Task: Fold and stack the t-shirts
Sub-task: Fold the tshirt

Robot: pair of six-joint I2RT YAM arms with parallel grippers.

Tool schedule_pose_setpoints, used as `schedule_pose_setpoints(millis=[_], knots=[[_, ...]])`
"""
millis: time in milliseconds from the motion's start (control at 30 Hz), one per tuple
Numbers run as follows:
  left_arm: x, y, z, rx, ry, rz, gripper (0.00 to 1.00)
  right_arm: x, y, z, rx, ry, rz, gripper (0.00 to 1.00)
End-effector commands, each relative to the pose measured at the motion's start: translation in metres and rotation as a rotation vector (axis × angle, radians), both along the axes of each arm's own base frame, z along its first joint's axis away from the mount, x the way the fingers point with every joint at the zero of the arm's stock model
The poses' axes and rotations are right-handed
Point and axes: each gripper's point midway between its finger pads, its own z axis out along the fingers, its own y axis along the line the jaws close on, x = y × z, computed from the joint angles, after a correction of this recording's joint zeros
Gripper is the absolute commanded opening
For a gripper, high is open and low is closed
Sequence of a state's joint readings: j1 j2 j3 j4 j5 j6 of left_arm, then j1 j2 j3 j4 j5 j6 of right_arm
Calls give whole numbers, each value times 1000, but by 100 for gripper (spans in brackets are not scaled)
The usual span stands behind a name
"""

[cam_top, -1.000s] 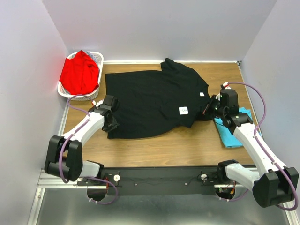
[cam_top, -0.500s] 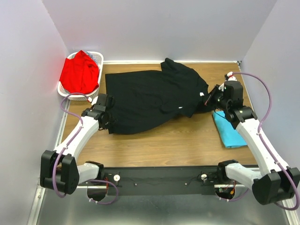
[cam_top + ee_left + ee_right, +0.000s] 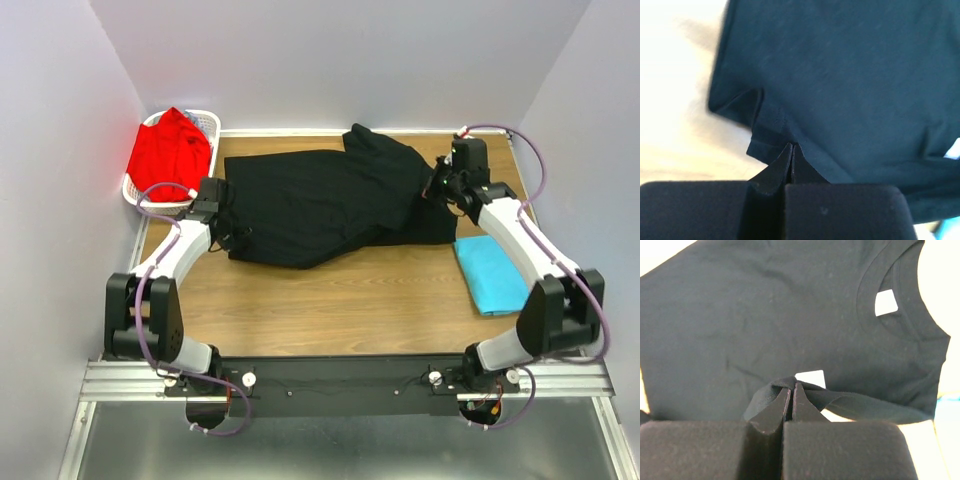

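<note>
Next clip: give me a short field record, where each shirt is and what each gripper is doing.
black t-shirt: across the table, rumpled, mid-fold
turquoise t-shirt: folded, on the table's right side
red t-shirt: in the white basket, far left
left gripper: shut on black t-shirt's hem
right gripper: shut on a fold of black t-shirt
stack: none yet

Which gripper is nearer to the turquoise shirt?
Right. The right gripper, shut on the black shirt, sits just beyond the turquoise shirt. The left gripper pinches the black shirt's opposite edge, by the basket.
</note>
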State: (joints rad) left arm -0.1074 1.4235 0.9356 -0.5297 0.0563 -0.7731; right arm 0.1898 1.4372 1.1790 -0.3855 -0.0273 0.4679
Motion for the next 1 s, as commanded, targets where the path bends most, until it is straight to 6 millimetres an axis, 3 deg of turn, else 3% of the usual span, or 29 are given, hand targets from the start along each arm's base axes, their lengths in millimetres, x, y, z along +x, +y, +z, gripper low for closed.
schedule_pose_setpoints(millis=[0, 67, 233, 367, 967], knots=[[29, -13, 3, -103, -46, -16, 0, 34, -6, -4, -64, -24, -21, 1], [36, -14, 3, -121, -50, -4, 0, 46, -6, -6, -70, -25, -26, 0], [46, -10, 0, -134, -51, 20, 0, 67, -2, -34, -89, 15, -14, 1], [48, -2, -1, -131, -51, 42, 0, 78, -2, -40, -98, 7, -26, 0], [47, 32, 2, -105, -65, 113, 0, 94, -23, -59, -124, -9, -115, 0]])
